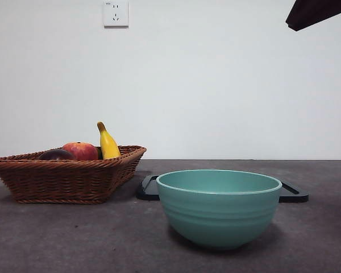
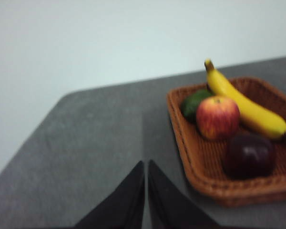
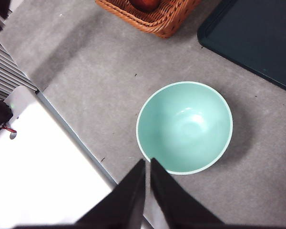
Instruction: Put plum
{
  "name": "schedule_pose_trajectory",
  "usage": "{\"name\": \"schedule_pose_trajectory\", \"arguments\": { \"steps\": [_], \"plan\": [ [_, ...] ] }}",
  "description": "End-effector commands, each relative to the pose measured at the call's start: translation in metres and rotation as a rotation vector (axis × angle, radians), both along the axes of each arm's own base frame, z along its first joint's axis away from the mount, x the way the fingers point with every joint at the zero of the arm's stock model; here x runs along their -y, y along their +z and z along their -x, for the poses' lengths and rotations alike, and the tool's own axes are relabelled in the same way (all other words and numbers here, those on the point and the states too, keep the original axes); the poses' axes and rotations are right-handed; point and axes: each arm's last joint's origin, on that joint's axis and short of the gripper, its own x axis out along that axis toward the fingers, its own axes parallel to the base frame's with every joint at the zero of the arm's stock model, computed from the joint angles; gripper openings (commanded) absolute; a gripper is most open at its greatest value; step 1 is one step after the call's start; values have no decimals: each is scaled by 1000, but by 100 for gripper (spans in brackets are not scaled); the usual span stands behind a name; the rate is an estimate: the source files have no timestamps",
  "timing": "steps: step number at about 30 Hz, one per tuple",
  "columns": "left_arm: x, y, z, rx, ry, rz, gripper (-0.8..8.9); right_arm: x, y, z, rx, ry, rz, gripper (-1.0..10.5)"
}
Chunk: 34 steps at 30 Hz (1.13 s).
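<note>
My left hand [image 2: 146, 164] is clenched with nothing in it, its two jaws pressed together, and it hangs above bare desk [image 2: 95, 143] just beside the near corner of the basket [image 2: 190, 162]. My right hand [image 3: 148, 164] is likewise clenched and empty. It sits high over the desk, looking down at a slant, with its jaw tips at the near rim of the bowl [image 3: 185, 127].

The plum [image 2: 250, 155] lies in the basket, at the corner nearest my left hand. It touches the red fruit [image 2: 218, 117] beside it. The banana [image 2: 245, 105] lies along the far side of both, stem end raised toward the wall. A green fruit [image 2: 195, 102] is tucked behind the red fruit, mostly hidden (its kind cannot be determined from the blurred left wrist view).

In the front view the basket [image 1: 62, 179] stands on the left of the desk. Only the top of the plum [image 1: 55, 154] shows above its rim, next to the red fruit [image 1: 81, 151] and the upright banana [image 1: 107, 143]. The bowl [image 1: 219, 207] stands nearest the camera, right of the basket and apart from it. A dark tray [image 1: 292, 193] lies flat behind the bowl. One arm [image 1: 318, 11] shows only as a dark tip at the top right corner.
</note>
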Motion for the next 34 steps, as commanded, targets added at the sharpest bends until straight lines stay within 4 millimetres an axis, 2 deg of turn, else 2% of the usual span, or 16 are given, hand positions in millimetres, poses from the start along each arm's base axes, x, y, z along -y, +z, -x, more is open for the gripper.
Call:
{"name": "schedule_pose_trajectory", "arguments": {
  "steps": [1, 12, 34],
  "plan": [
    [0, -9, 0, -26, 6, 7, 10, -2, 5, -1, 24, 16, -7, 6],
    [0, -36, -1, -107, 12, 53, 10, -2, 5, -1, 24, 16, -8, 6],
    [0, -35, -1, -105, 12, 59, 10, -2, 5, -1, 24, 16, -8, 6]
  ]
}}
